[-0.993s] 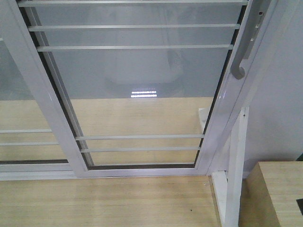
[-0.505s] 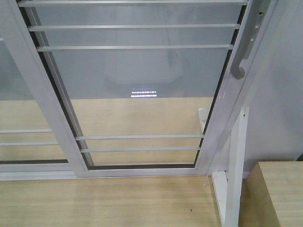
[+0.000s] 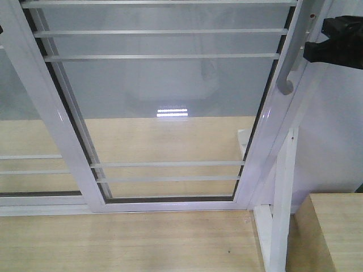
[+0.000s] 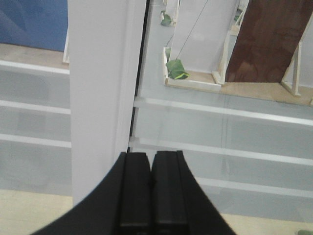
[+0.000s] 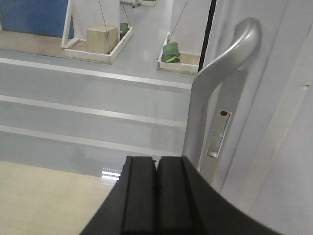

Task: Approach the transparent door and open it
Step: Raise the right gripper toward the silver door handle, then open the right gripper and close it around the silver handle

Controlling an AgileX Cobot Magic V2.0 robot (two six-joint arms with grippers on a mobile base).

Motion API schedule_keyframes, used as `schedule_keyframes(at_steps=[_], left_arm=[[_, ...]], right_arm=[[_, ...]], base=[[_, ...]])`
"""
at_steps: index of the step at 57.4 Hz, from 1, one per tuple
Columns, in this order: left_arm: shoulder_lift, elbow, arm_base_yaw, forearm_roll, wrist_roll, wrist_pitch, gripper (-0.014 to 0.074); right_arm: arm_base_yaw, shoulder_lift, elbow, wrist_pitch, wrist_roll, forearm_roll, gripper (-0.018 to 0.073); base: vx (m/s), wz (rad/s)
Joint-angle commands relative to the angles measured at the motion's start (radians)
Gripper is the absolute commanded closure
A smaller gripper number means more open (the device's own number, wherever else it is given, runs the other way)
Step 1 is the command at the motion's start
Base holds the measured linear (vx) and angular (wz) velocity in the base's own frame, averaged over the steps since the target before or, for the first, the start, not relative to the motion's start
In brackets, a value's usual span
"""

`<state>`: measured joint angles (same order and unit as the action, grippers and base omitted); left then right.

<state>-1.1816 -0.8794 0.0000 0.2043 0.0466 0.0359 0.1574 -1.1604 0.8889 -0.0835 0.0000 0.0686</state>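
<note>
The door (image 3: pixel 164 102) stood ahead, seemingly shut. Its handle (image 5: pixel 230 54) lay near the right tool (image 5: pixel 156 164), clenched empty like the left tool (image 4: pixel 150 159). Clenched so, it might glance off the curved handle.

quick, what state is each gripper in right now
Left gripper: closed, holding nothing.
Right gripper: closed, holding nothing, not on the curved grey metal pull handle.

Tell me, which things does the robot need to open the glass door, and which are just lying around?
For the job:
- glass door
- grey handle on its edge
- right gripper, shut, near the handle

Just lying around:
- other glass panel, no handle showing
- wooden box
- green bundle
- brown board
- wooden top
- left gripper, shut, facing the white frame
</note>
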Motion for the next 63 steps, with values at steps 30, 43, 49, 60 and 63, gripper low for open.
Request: schedule_keyframes(at_steps=[30, 43, 49, 60, 63], left_arm=[[0.020, -0.039, -0.011, -0.112, -0.005, 0.054, 0.0175], [0.020, -0.039, -0.011, -0.112, -0.005, 0.054, -0.0020], [0.020, -0.039, -0.011, -0.112, -0.005, 0.054, -0.0028], [0.020, -0.039, -0.011, -0.112, -0.005, 0.042, -0.0002], [0.020, -0.039, -0.011, -0.112, -0.005, 0.032, 0.0011]], right_arm=[[0.001, -0.001, 0.033, 0.095, -0.008, 0.008, 0.0192], [0.001, -0.001, 0.033, 0.104, -0.008, 0.008, -0.0171], [0.001, -0.005, 0.033, 0.124, -0.007, 0.007, -0.0168], [0.000, -0.048, 0.033, 0.199, -0.008, 0.007, -0.0141], [0.000, -0.073, 0.033, 0.221, -0.008, 0.007, -0.0134]], base=[[0.00, 0.00], [0.00, 0.00], [0.00, 0.00], [0.00, 0.00], [0.00, 0.00]])
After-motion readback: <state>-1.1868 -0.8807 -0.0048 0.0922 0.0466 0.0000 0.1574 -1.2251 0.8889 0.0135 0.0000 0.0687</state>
